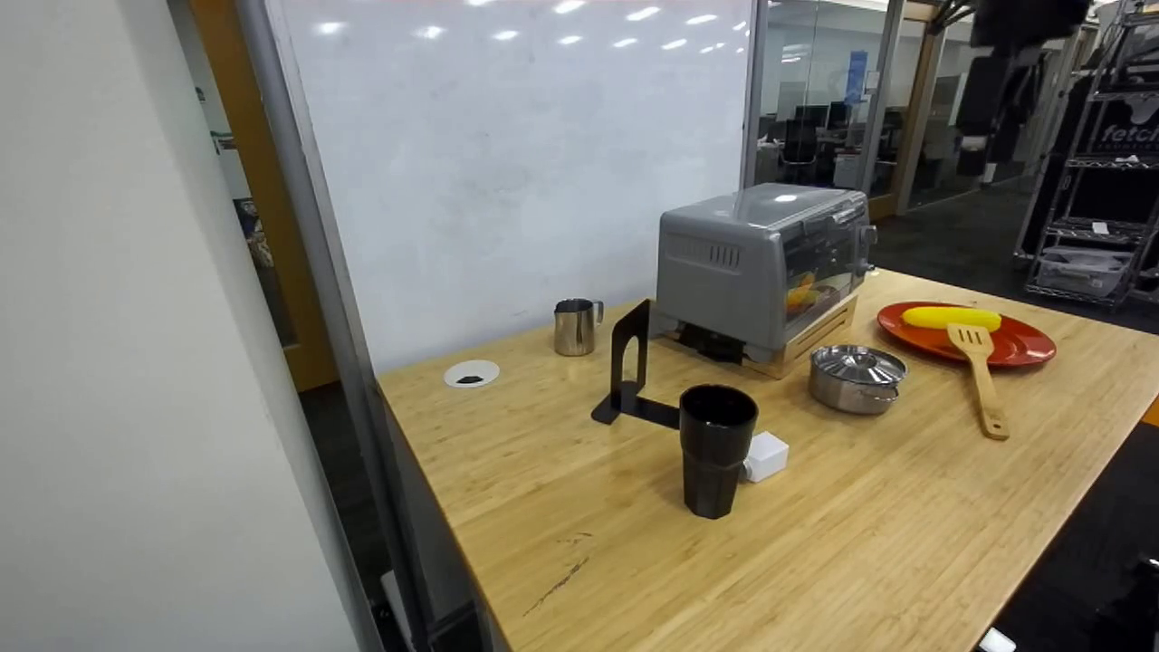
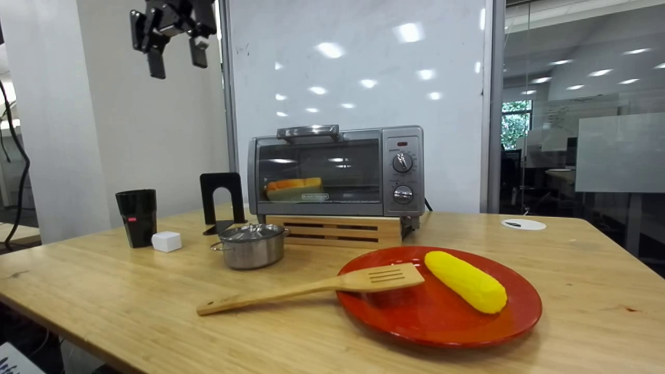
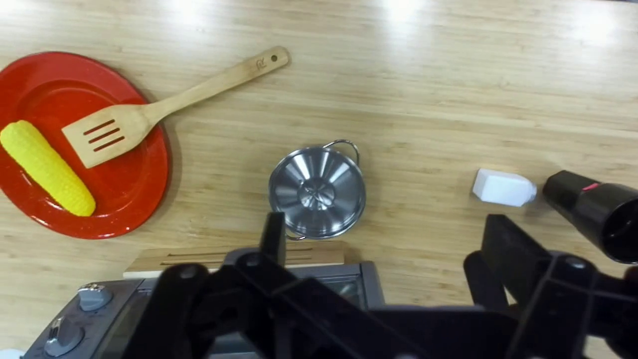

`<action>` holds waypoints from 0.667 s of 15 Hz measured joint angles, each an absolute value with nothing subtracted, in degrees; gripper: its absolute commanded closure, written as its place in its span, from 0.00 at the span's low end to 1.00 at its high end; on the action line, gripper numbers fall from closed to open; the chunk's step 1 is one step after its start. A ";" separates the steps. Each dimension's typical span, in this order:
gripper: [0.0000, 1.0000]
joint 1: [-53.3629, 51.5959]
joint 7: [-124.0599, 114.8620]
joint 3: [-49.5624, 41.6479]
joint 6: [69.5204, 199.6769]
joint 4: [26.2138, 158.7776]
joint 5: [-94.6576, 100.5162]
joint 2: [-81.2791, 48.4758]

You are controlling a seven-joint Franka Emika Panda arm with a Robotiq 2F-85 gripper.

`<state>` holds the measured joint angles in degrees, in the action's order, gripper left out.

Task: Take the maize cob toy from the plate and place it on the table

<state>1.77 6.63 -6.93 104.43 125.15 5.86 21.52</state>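
In an exterior view, nearest on the light, grained wooden counter (image 2: 587, 322) sits the round, flat, red plate (image 2: 415, 322), and on its right half lies the bright-yellow, elongated maize cob toy (image 2: 465, 282), its long axis slanting from far left to near right. The tan wooden slotted spatula (image 2: 311, 287) rests its blade on the plate's left side, just beside the toy yet apart from it in the wrist view, while the handle runs left onto the counter. Farther back and left is the silver metal lidded pot (image 2: 252, 252). High above the counter, over to the left, hang the black fingers (image 2: 156, 63), spread wide with nothing between them; how far back they hang is hard to judge. For the coming move, the toy lies to their right and well below, and its axis is aslant to the line of their opening, so a turn before lowering seems called for, to close across the toy's width and clear the spatula blade. Farthest stands the boxy grey toaster oven (image 2: 336, 171), behind the pot and the plate, probably clear of that reach.
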 measured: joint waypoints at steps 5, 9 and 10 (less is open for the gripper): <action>0.00 4.33 15.21 -13.77 105.99 116.42 3.32 9.14; 0.00 7.81 15.90 -15.29 105.85 109.59 2.25 -0.91; 0.00 8.70 15.72 -15.31 105.60 107.93 2.13 -3.20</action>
